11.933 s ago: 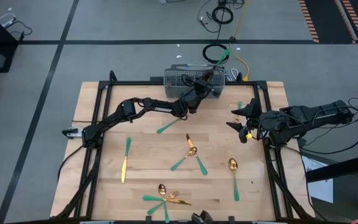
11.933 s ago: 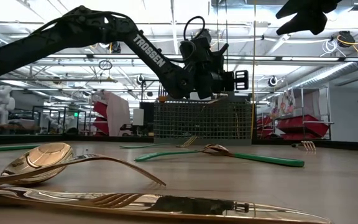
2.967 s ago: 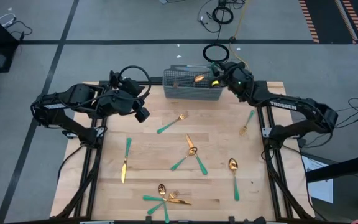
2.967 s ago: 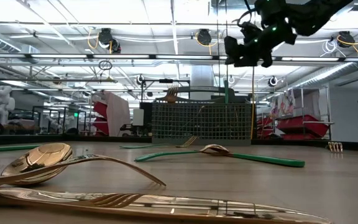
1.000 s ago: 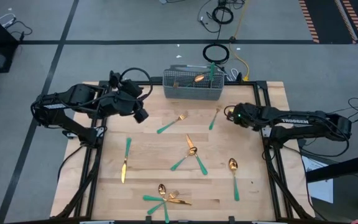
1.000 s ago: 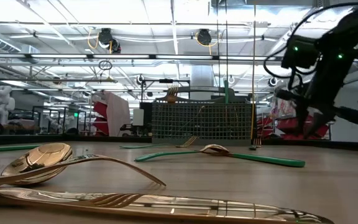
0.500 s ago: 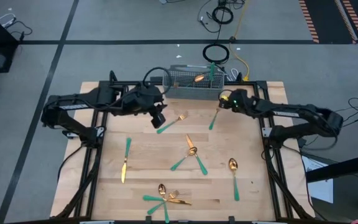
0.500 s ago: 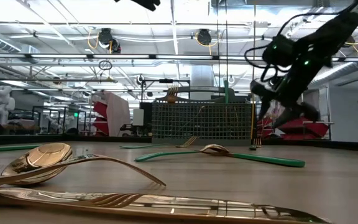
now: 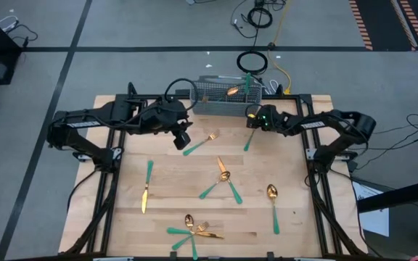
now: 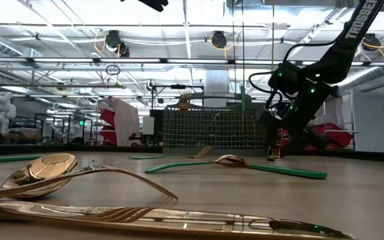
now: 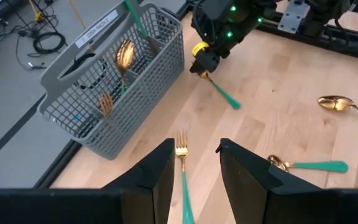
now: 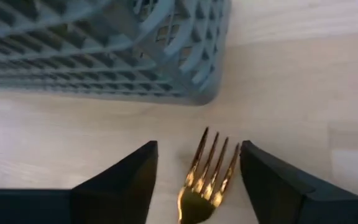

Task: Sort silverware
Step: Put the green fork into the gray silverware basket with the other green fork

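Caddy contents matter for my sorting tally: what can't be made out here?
- High view: pieces in the caddy are too small to count.
- Low view: its mesh hides them.
- Left wrist view: compartment walls cover the lower parts.
- Right wrist view: the fork handle is cut off by the edge.

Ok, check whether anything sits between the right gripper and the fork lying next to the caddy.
Nothing visible does. The right gripper hangs open over the fork, whose gold tines show between its fingers with only bare table around them. The grey caddy stands just past the tines, not between them.
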You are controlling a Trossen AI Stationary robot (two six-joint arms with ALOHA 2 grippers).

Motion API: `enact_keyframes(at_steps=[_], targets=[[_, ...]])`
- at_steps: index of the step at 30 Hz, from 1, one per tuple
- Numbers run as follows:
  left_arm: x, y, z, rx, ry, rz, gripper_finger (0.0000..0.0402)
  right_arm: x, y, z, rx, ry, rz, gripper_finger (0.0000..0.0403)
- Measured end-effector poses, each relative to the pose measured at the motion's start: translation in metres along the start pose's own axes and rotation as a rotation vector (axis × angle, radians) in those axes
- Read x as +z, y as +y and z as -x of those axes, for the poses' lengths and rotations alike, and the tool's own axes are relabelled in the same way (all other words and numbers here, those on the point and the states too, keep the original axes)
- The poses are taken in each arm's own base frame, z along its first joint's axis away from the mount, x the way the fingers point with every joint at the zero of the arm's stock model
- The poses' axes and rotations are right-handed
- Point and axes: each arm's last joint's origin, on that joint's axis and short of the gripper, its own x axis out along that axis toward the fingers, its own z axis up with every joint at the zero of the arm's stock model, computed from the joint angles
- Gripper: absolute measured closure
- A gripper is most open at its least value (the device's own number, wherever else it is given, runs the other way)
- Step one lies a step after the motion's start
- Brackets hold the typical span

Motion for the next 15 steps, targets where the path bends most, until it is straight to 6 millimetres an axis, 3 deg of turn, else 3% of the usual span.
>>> enact_keyframes(at_steps=[3,7,8,15], targets=[[0.0,0.0,0.0,0.001,0.0,-0.003,0.0268,-0.003,-0.002,-0.006,-0.016,0.02,0.03,0.0236],[0.0,0.001,0.0,0.015,-0.004,-0.007,0.0268,-0.005,-0.001,-0.007,0.002,0.037,0.059,0.0365],[0.0,0.001,0.0,0.019,-0.006,-0.008,0.0268,-0.005,0.0,-0.006,0.02,0.047,0.072,0.0383],[-0.002,0.002,0.0,0.026,0.014,-0.016,0.0268,-0.008,0.01,0.013,0.12,0.111,0.092,0.0401]])
